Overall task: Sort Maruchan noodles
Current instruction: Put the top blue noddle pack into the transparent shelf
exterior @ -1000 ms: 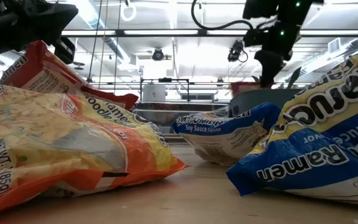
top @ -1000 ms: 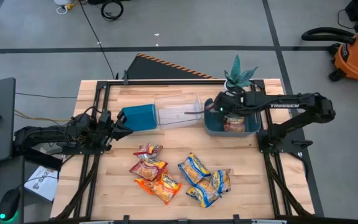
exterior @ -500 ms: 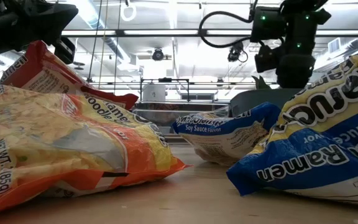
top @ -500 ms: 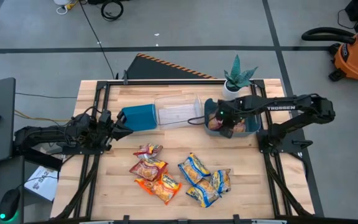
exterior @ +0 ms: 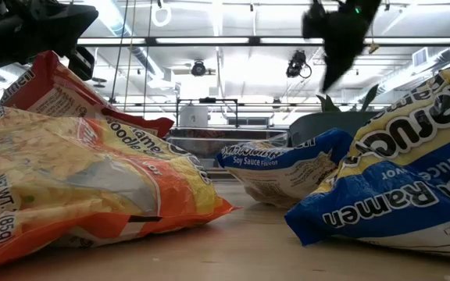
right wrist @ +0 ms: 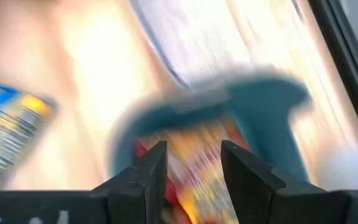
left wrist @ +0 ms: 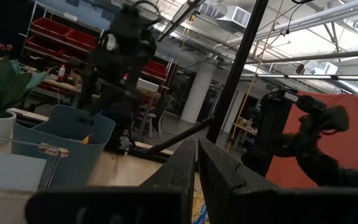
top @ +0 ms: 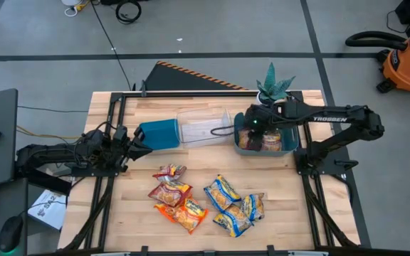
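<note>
Several Maruchan noodle packets lie flat on the table's near middle: red-pink (top: 169, 171), orange (top: 170, 190) and blue (top: 223, 192); in the low view the orange (exterior: 69, 179) and blue (exterior: 397, 179) ones show close up. A red-pink packet (top: 270, 141) lies in the right teal bin (top: 242, 146), and shows in the right wrist view (right wrist: 194, 171). My right gripper (top: 256, 134) (right wrist: 194, 168) hangs open above that bin. My left gripper (top: 142, 146) (left wrist: 196, 168) is shut, at the table's left beside the left teal bin (top: 159, 134).
A clear bin (top: 205, 126) stands between the two teal bins. A potted plant (top: 272, 87) stands at the far edge behind the right bin. Bare wood lies left and right of the packets.
My right gripper has opened over the right teal bin. It dipped toward the bin's near side, then rose and drew back toward the far edge.
</note>
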